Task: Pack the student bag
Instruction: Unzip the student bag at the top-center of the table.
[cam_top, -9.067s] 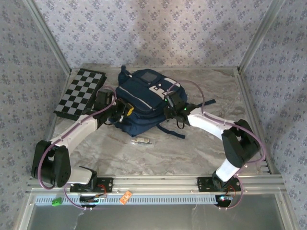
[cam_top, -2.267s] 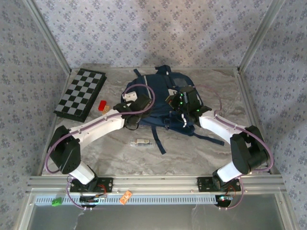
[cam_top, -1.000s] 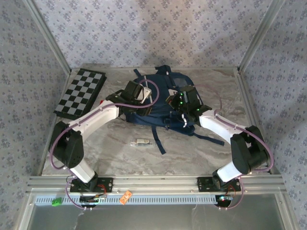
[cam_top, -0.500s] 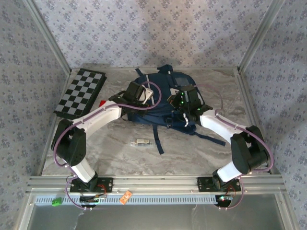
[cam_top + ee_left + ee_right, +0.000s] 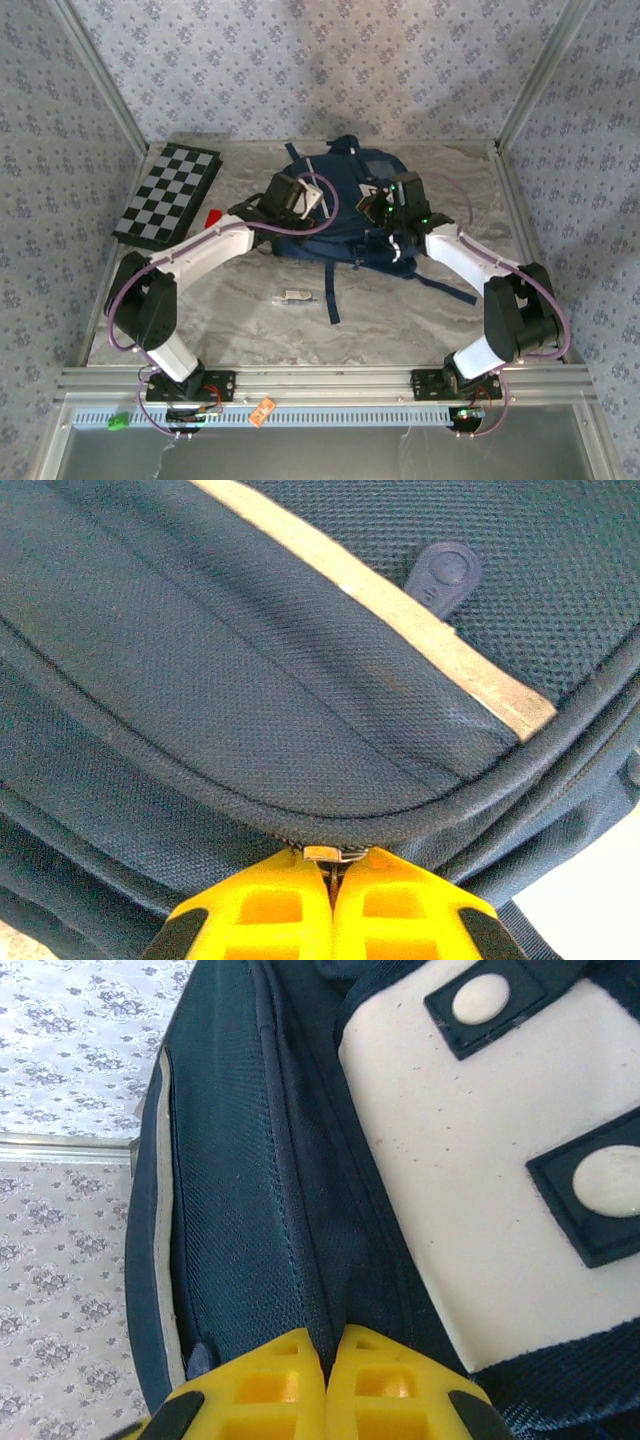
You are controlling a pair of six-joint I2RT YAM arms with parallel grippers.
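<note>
Left pincer [image 5: 330, 858]: my yellow fingers are pressed together, tips against a seam; I cannot tell whether they nip anything
Metal zip piece [image 5: 322, 854]: right at my left tips, touching them
Right pincer [image 5: 325, 1345]: fingers closed flat against each other, tips on a stitched fold; I cannot tell if cloth is caught
Student bag [image 5: 345, 212]: beneath both pincers, touching each
Pale stripe [image 5: 400, 610]: on the bag, ahead of my left tips
White patch [image 5: 450, 1190]: just right of my right tips
Chessboard [image 5: 167, 195]: well left of my left pincer, apart from the bag
</note>
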